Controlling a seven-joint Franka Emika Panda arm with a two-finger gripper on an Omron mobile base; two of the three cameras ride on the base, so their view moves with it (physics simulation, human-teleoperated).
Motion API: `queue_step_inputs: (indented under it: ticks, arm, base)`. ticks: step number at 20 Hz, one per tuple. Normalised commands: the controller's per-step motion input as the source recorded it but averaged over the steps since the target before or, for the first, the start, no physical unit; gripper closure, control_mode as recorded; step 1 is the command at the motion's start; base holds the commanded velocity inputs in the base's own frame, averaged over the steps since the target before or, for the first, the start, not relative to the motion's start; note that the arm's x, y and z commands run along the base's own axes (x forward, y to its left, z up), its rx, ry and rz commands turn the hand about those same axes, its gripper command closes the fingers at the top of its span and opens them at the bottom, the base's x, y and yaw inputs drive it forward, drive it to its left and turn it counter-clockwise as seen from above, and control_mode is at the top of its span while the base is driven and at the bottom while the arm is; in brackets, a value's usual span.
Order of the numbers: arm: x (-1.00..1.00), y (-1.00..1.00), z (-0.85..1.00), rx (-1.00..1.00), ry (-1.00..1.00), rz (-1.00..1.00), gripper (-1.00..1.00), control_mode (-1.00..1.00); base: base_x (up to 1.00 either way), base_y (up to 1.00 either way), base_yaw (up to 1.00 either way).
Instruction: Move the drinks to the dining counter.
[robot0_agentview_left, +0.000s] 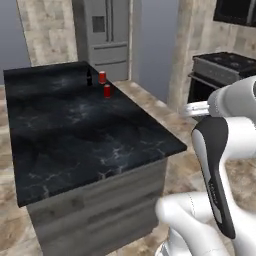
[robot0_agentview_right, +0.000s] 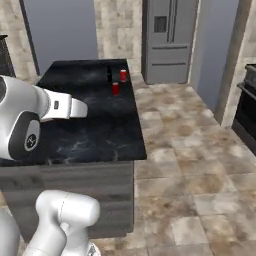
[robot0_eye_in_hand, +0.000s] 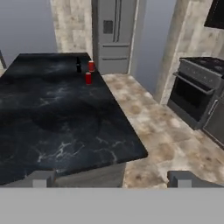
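Note:
Two small red cans (robot0_agentview_left: 102, 77) (robot0_agentview_left: 107, 91) and a slim dark bottle (robot0_agentview_left: 89, 77) stand upright, close together, at the far right corner of a single-level black stone-topped block (robot0_agentview_left: 75, 130). The right base view shows the same cans (robot0_agentview_right: 123, 75) (robot0_agentview_right: 115, 88) and bottle (robot0_agentview_right: 109, 74). The hand view has the cans (robot0_eye_in_hand: 91, 66) (robot0_eye_in_hand: 88, 78) and bottle (robot0_eye_in_hand: 78, 65) far ahead. My gripper (robot0_eye_in_hand: 113, 179) hangs open and empty in front of the block, short of its near edge, far from the drinks. The dining counter is out of view.
A steel fridge (robot0_agentview_left: 107, 35) stands behind the block, past its far end. A black stove (robot0_eye_in_hand: 197, 92) lines the right wall. Tiled floor (robot0_agentview_right: 180, 150) runs between the block and the stove.

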Motion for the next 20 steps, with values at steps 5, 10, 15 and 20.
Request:
queue_step_inputs:
  ticks: [5, 10, 15, 20]
  arm:
    - [0.0, 0.0, 0.0, 0.0, 0.0, 0.0, -1.0, 1.0]
    - [0.0, 0.0, 0.0, 0.0, 0.0, 0.0, -1.0, 1.0]
    - [0.0, 0.0, 0.0, 0.0, 0.0, 0.0, -1.0, 1.0]
    - [0.0, 0.0, 0.0, 0.0, 0.0, 0.0, -1.0, 1.0]
  base:
    - [0.99, -0.15, 0.78]
    - [1.0, -0.61, 0.51]
    - [0.82, -1.0, 0.02]
    - [0.18, -1.0, -0.01]
